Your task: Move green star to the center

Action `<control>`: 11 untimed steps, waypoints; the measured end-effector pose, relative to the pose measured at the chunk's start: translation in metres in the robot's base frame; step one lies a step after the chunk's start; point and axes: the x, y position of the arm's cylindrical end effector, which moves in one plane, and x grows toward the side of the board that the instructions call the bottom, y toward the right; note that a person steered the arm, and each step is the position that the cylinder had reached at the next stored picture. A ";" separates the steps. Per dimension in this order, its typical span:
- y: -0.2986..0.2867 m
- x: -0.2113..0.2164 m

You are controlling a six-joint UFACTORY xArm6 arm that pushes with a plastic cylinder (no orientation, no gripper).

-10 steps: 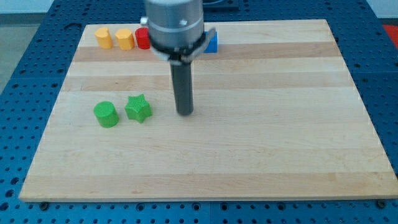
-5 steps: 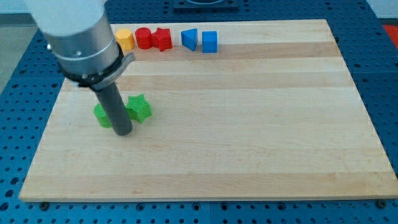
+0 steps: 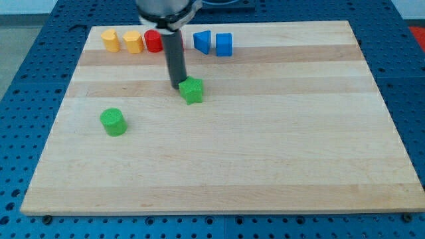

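The green star (image 3: 192, 90) lies on the wooden board (image 3: 279, 146), a little left of and above the board's middle. My tip (image 3: 176, 85) is at the star's upper left edge, touching or nearly touching it. The dark rod rises from there toward the view's top.
A green cylinder (image 3: 113, 122) stands at the left. Along the top edge lie a row: two yellow blocks (image 3: 110, 40) (image 3: 133, 41), a red cylinder (image 3: 153, 41), a blue wedge-like block (image 3: 202, 41) and a blue cube (image 3: 224, 44). The rod hides another red block.
The tip swept left to between the green cylinder and star, then moved up and right. The green star has slid up and right, away from the cylinder.
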 end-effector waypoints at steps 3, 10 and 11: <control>-0.013 -0.032; -0.011 0.021; -0.011 0.030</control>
